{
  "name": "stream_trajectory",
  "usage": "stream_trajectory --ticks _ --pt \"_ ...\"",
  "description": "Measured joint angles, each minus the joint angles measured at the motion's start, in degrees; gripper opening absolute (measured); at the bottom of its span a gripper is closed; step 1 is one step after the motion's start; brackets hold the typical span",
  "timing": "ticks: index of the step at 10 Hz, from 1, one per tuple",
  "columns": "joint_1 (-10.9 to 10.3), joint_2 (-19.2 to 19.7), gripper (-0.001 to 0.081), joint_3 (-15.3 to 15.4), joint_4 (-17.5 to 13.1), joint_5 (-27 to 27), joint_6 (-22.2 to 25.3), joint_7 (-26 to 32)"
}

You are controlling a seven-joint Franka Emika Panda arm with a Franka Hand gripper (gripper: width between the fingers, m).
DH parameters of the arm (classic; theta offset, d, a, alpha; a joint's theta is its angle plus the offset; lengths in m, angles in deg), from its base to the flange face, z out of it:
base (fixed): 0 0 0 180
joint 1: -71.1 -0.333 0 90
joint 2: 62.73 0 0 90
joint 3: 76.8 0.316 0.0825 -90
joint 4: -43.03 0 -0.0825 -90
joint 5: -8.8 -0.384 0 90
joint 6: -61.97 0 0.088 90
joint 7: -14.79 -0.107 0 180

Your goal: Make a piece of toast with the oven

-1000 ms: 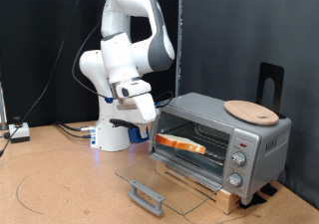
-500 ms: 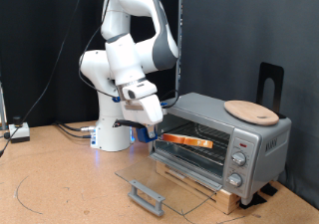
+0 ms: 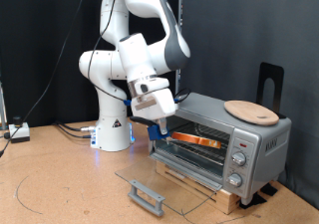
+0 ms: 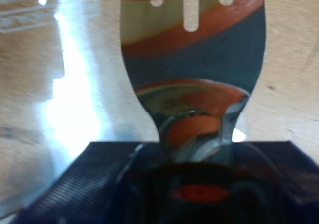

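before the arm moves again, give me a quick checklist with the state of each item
1. Glass drop-down door of the silver toaster oven open flat: ok.
2. Orange-tan bread slice on the spatula at the oven opening: ok.
3. Gripper beside the oven opening at the exterior view's left: ok.
4. Gripper open or shut: cannot tell.
5. Round tan wooden board resting on the oven top: ok.
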Motion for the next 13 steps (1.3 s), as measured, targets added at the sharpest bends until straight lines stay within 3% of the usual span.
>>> stream_trajectory --ticks 2,5,8,13 --pt "-1.37 2.02 0.0396 0.56 -0.53 -3.21 -2.54 2.25" --pt "0.57 2.17 0.0396 1.95 -0.35 5.35 2.14 -5.63" --pt "0.59 2.24 0.0396 1.97 -0.36 6.13 4.97 -4.58" --pt "0.78 3.11 0.0396 3.76 -0.48 8.86 2.63 -2.92"
